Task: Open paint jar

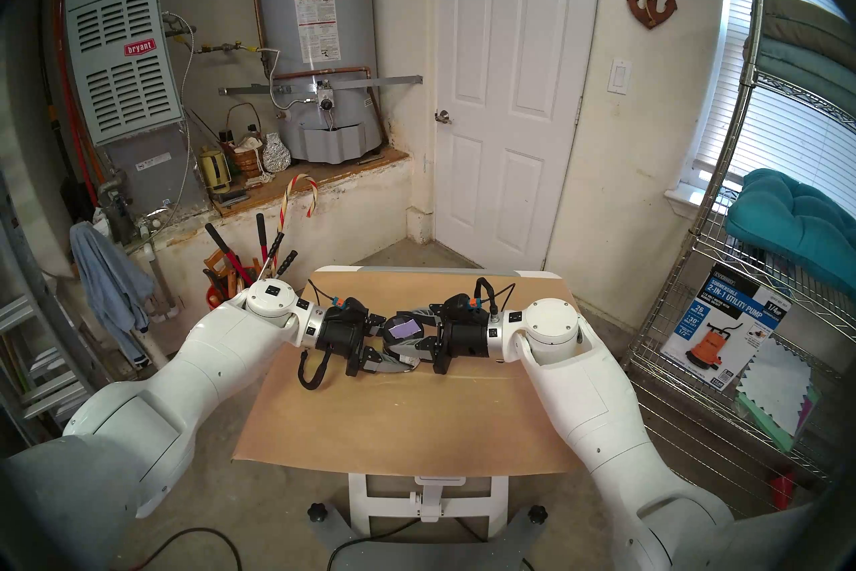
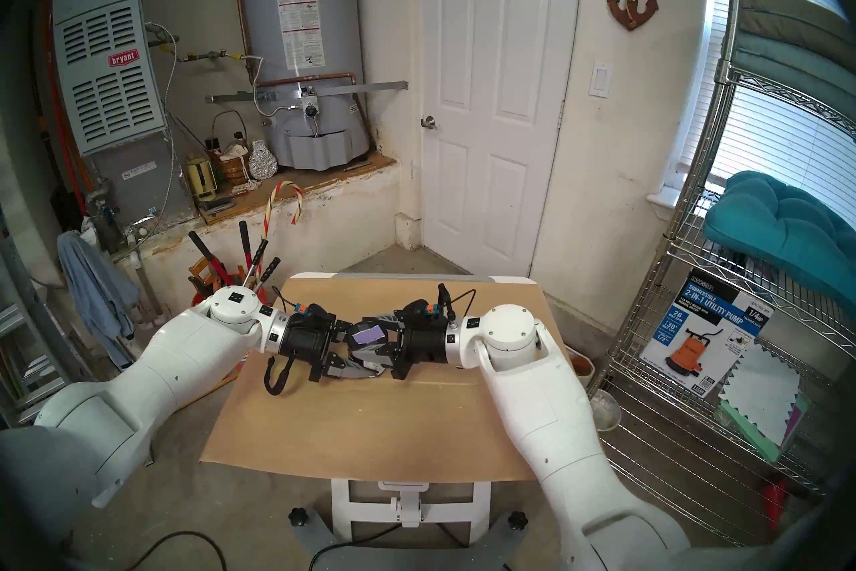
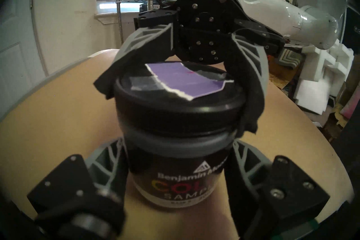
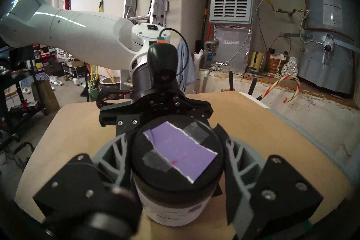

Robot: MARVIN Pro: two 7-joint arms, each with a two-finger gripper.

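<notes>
Paint jar [image 3: 175, 157] held above the table [image 1: 393, 417] between both arms. Left gripper [image 3: 176, 171] clamped on the labelled body as anchor; right gripper [image 4: 175, 163] clamped round the black lid [image 4: 176, 155], apparently to unscrew. Lid not yet off.

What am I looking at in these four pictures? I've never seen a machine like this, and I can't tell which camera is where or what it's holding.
It is a robot with two white arms, each ending in a two-fingered gripper. The two wide pictures come from cameras on its head, looking down at a small table covered in brown board. The other two come from a camera on each wrist, so you see that gripper's own fingers at the bottom.

Between the arms is a small paint jar, held just above the table. The left gripper is closed on the jar's body, below the lid. The right gripper is closed on the black lid, which has a lavender paper swatch taped on top. The lid looks still on. Nothing else is visible on the table.
</notes>
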